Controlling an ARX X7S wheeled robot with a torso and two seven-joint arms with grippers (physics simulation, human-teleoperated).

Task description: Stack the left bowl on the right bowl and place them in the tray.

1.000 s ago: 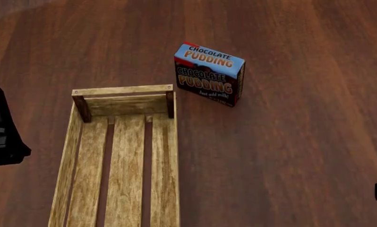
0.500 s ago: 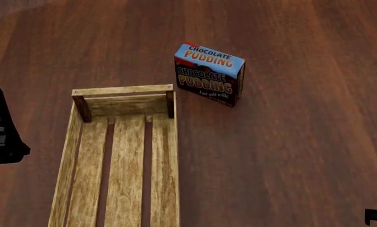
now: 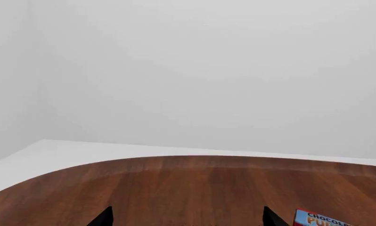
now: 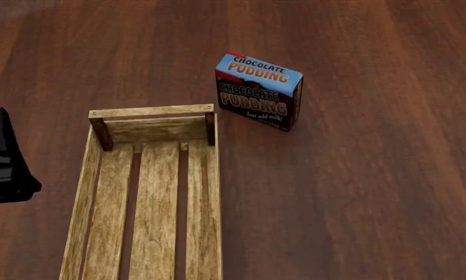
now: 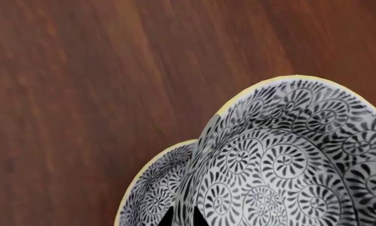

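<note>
Tray point(image 4: 143, 192): long light-wood slatted crate with darker corner posts, lying on the worktop point(image 4: 358, 192) at the head view's lower left, nothing in it; seen in the head view only.
Chocolate pudding box point(image 4: 258, 91): upright, just beyond the tray's far right corner and apart from it; one corner of it also shows in the left wrist view point(image 3: 320, 219).
Upper bowl point(image 5: 289, 160): white with black swirl pattern and yellow rim, tilted and resting in or over the lower one; right wrist view only.
Lower bowl point(image 5: 156, 188): same pattern, partly covered by the upper bowl; right wrist view only.
Right gripper point(image 5: 182, 217): only its dark tips show, close together at the upper bowl's rim; whether the jaws clamp the bowl cannot be told.
Left gripper point(image 3: 186, 217): two dark tips set wide apart with nothing between them; in the head view a dark part of it point(image 4: 3, 166) shows to the left of the tray.
Worktop: dark reddish-brown wood grain, rounded at its far edge in the left wrist view.
Room: plain white walls and a pale floor behind the worktop, left wrist view only.
</note>
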